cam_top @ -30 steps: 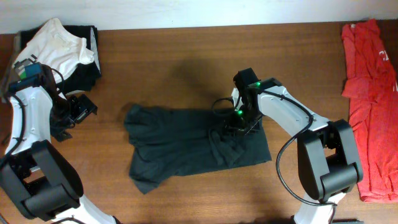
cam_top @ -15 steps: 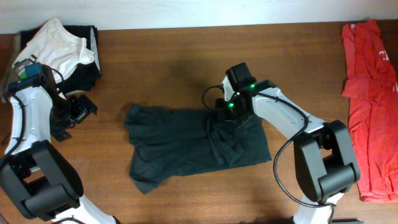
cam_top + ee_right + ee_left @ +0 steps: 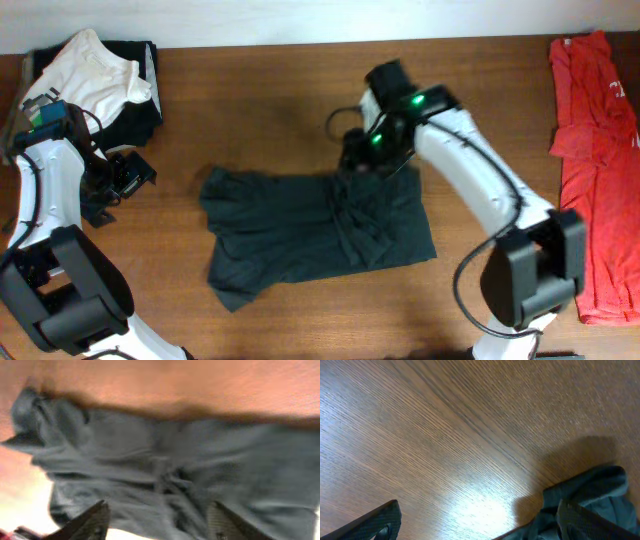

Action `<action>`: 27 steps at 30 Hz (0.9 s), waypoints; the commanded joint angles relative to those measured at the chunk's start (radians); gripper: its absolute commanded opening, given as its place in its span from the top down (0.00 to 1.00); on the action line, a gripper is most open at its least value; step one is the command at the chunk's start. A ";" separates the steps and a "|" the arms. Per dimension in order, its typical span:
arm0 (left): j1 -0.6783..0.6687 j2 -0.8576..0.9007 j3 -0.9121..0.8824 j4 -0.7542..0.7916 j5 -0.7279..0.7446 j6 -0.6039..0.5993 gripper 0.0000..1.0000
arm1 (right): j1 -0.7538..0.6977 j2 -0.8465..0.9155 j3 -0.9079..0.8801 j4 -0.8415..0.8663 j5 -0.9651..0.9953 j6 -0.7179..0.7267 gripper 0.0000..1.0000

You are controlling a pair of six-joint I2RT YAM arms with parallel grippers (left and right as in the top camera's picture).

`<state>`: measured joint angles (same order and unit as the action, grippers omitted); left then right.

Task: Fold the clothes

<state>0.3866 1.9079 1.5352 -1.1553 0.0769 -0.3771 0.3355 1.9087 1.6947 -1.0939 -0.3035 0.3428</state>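
Crumpled shirt (image 3: 310,235) at table (image 3: 260,110) centre — folded pile (image 3: 100,70) back-left, spread shirt (image 3: 595,170) right.

**Camera stations: three views**

Overhead: fixed high, looking straight down. It takes in the whole surface (image 3: 300,80) and both arms from far off.

Left wrist: low and close to the wood, looking almost straight down at it, own fingers (image 3: 375,522) at the bottom edge.

Right wrist: above the dark shirt (image 3: 200,470), looking down, blurred, fingers (image 3: 90,520) at the bottom edge.

All three views share the shirt; the left wrist catches only one corner.
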 commanded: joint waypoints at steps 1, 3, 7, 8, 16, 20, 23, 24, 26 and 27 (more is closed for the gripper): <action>0.001 0.011 0.003 0.006 0.002 0.012 0.01 | -0.056 -0.010 0.006 -0.017 0.103 -0.050 0.44; 0.001 0.011 0.003 0.010 0.002 0.012 0.01 | -0.060 0.023 -0.021 -0.001 0.092 -0.046 0.59; 0.001 0.011 0.003 0.010 0.002 0.012 0.01 | -0.005 0.086 -0.128 0.148 -0.029 -0.039 0.69; 0.001 0.011 0.003 0.010 0.002 0.012 0.01 | 0.010 0.095 -0.149 0.176 -0.026 -0.024 0.69; 0.001 0.011 0.003 0.017 0.002 0.012 0.01 | 0.140 0.149 -0.220 0.293 -0.026 0.057 0.65; 0.001 0.011 0.003 0.017 0.002 0.012 0.01 | 0.208 0.175 -0.220 0.371 -0.028 0.068 0.65; 0.001 0.011 0.003 0.016 0.002 0.012 0.01 | 0.225 0.172 -0.173 0.347 -0.024 0.065 0.69; 0.001 0.011 0.003 0.016 0.002 0.012 0.01 | 0.221 0.170 -0.143 0.307 -0.025 0.058 0.71; 0.001 0.011 0.003 0.017 0.002 0.012 0.01 | 0.197 0.153 0.008 0.114 -0.018 0.045 0.75; 0.001 0.011 0.003 0.017 0.002 0.012 0.01 | 0.185 0.146 0.080 0.028 -0.012 0.019 0.75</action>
<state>0.3862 1.9079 1.5352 -1.1397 0.0772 -0.3771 0.5529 2.0869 1.6047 -0.9508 -0.3237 0.3931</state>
